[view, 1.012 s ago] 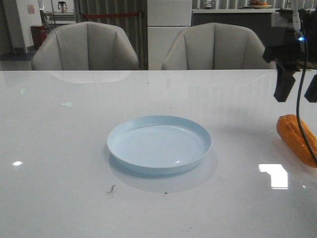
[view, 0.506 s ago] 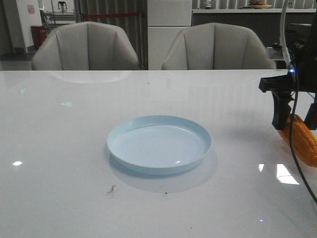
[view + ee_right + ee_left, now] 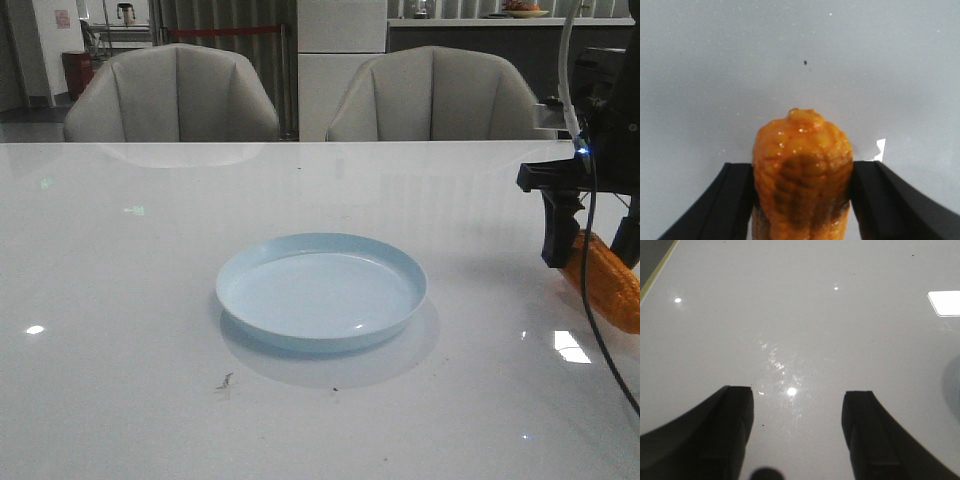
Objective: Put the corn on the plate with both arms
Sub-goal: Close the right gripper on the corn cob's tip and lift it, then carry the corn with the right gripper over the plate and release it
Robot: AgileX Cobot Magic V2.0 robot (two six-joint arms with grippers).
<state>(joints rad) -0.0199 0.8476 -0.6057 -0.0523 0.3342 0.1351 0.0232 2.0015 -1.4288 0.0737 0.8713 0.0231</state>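
Straddling the corn [image 3: 801,175], the right end effector [image 3: 801,200] is seen spread, one finger on each flank, nothing yet clamped. The corn lies on the worktop [image 3: 130,300] well right of the plate [image 3: 322,290]; its glossy taper could squirt out if squeezed off-centre. Compared with a second earlier, the end effector has been lowered from above onto the cob, while the left end effector [image 3: 797,440] hangs open over bare worktop.

Glossy white table [image 3: 130,300] with ceiling lights reflecting off it. A pale blue plate [image 3: 322,290] sits around the middle, and an orange corn cob [image 3: 605,285] lies at the far right edge, well apart from it.
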